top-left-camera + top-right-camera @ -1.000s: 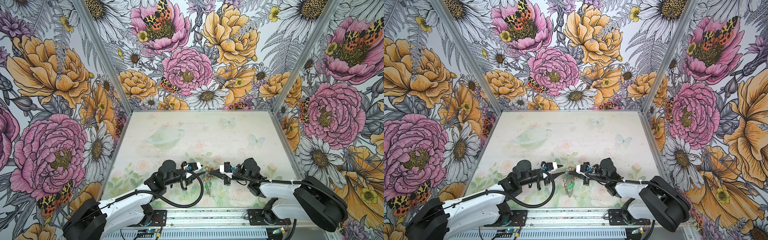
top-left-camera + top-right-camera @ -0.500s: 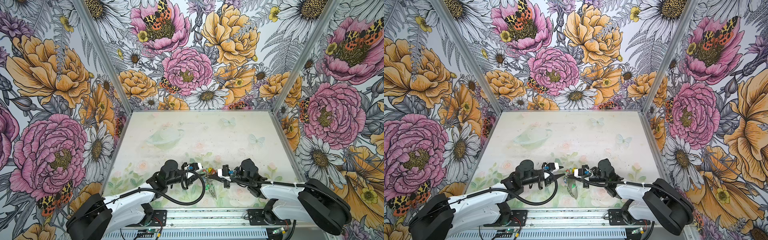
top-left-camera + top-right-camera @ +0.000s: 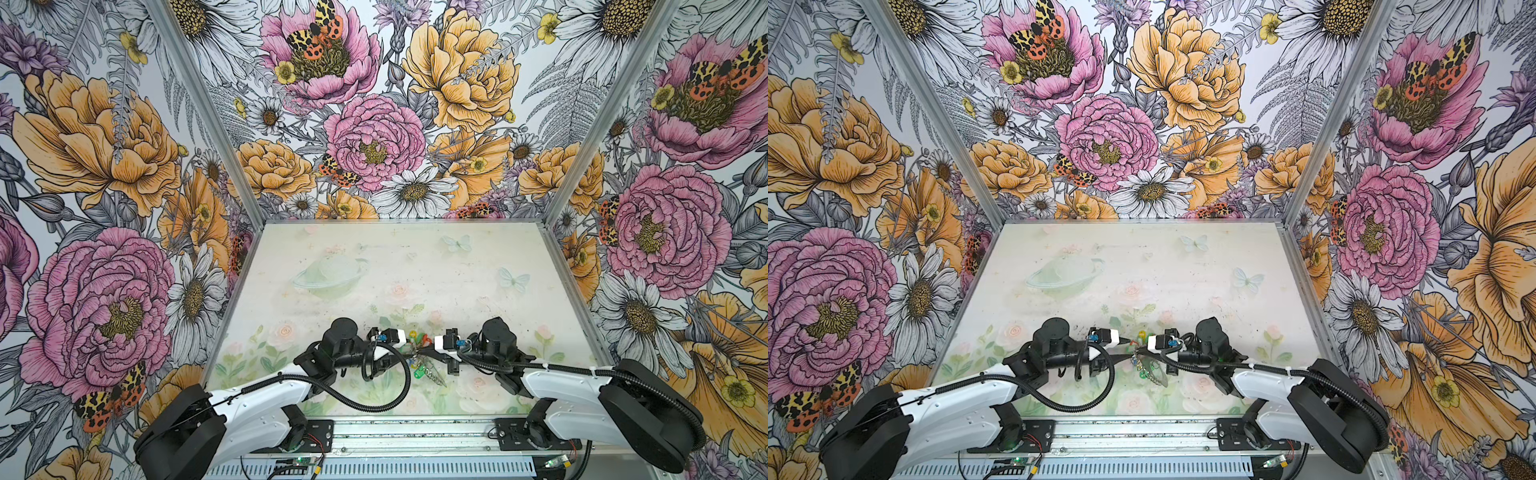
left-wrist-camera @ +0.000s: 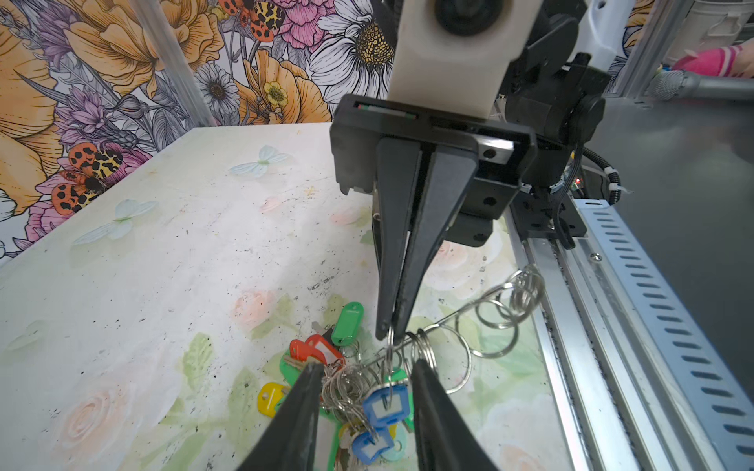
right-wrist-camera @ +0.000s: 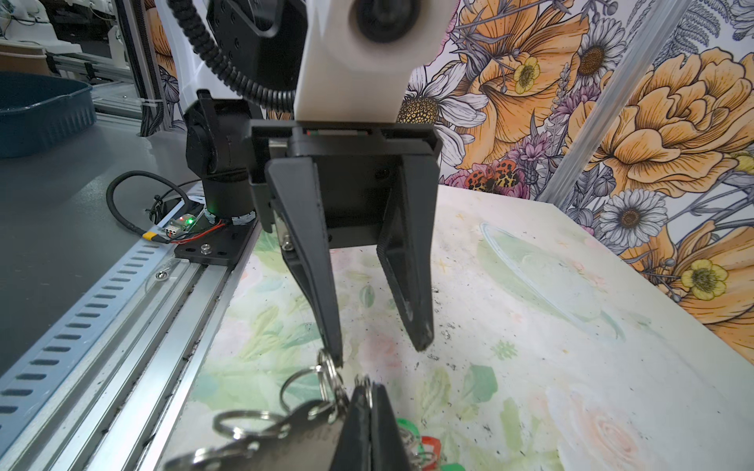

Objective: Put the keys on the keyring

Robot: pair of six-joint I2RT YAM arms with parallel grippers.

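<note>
Keys point(image 4: 385, 401) hang bunched low at centre of both top views, above the pale, speckled surface point(image 3: 415, 270) between flowered walls point(image 3: 374, 124). Only the wrist views show the right claw point(image 5: 369, 387) clenched on the keyring point(image 5: 304, 432) and the left claw point(image 5: 379, 352) released, straddling the bunch.

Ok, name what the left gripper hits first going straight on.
Likely the blue key and silver rings between the left gripper's open fingers, before the right gripper; depth unclear.

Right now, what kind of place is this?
Probably a robot test booth: flower-print walls box in a table, with the left arm and right arm bolted to a metal rail.
</note>
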